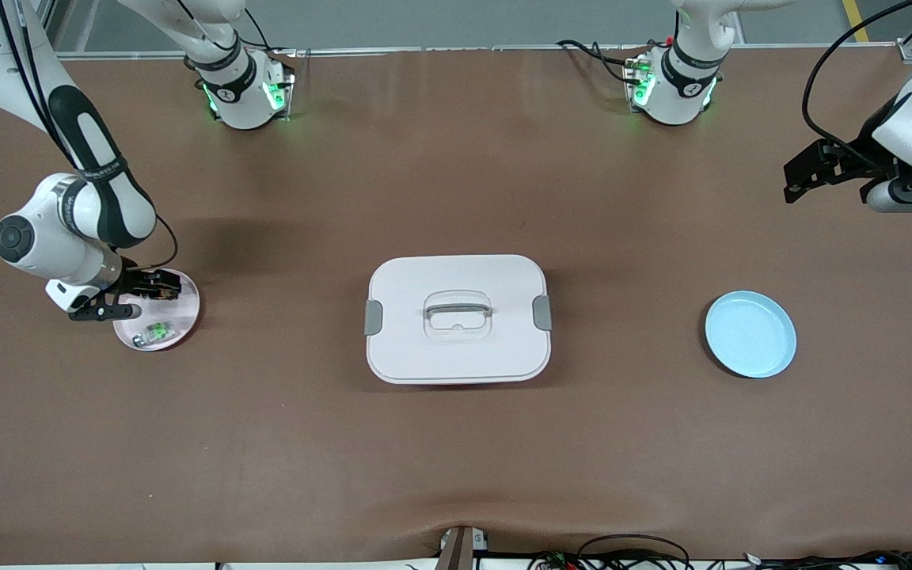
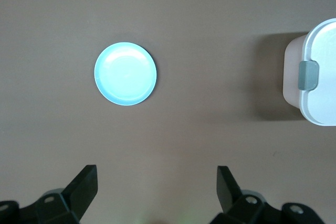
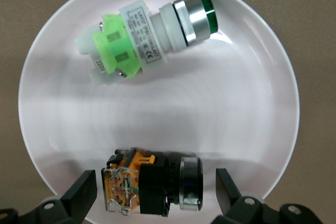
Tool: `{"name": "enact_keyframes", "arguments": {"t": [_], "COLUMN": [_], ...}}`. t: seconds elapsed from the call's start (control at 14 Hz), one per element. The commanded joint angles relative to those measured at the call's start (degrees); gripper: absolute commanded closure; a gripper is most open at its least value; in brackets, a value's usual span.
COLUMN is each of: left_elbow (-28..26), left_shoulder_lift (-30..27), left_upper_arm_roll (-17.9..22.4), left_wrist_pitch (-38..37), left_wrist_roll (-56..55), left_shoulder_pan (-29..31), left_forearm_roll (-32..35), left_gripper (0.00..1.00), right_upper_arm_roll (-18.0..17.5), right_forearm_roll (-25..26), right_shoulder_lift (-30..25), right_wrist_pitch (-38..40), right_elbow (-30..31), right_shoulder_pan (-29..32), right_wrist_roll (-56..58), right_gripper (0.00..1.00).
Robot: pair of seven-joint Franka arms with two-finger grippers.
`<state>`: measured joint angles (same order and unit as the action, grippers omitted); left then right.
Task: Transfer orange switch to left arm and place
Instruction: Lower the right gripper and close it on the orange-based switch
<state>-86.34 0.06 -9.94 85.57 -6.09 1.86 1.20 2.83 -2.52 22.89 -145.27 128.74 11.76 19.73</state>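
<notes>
Right gripper point(image 3: 156, 190) open astride orange switch point(image 3: 152, 183)

The right arm bends down from its base at eleven o'clock, elbow jutting toward nine, its right gripper point(image 1: 157, 290) low with fingers spread wide. The left arm waits at three o'clock, its left gripper point(image 1: 795, 184) raised, fingers likewise apart.
</notes>
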Motion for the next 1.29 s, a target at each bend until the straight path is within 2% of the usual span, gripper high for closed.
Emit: {"name": "enact_keyframes", "arguments": {"t": [0.0,0.57,0.72,0.79,1.07,1.22], "left_elbow": [1.26,1.18,1.18,1.18,1.09,1.09], "left_shoulder_lift": [0.47,0.47,0.38,0.38,0.38,0.38], "left_upper_arm_roll": [-0.08,-0.17,-0.17,-0.17,-0.08,-0.08], "left_wrist_pitch": [-0.84,-0.84,-0.84,-0.93,-0.93,-0.93], "left_wrist_roll": [0.2,0.56,0.56,0.64,0.56,0.56], "left_shoulder_pan": [0.25,0.52,0.6,0.6,0.52,0.6], "left_forearm_roll": [0.03,0.12,0.03,0.03,0.12,0.03], "left_gripper": [0.0,0.0,0.0,0.0,0.0,0.0], "right_upper_arm_roll": [-0.46,-0.37,-0.37,-0.37,-0.37,-0.37], "right_forearm_roll": [-0.91,-0.91,-0.91,-0.91,-0.82,-0.82], "right_shoulder_lift": [0.23,-0.04,-0.04,-0.04,-0.04,-0.04], "right_wrist_pitch": [-0.72,0.07,0.07,0.07,0.07,0.07], "right_elbow": [0.45,1.77,1.68,1.6,1.07,0.98], "right_shoulder_pan": [0.28,0.8,0.8,0.63,0.37,0.28], "right_wrist_roll": [-0.04,0.48,0.49,0.57,0.57,0.66], "right_gripper": [0.0,0.0,0.2,0.25,0.28,0.37]}}
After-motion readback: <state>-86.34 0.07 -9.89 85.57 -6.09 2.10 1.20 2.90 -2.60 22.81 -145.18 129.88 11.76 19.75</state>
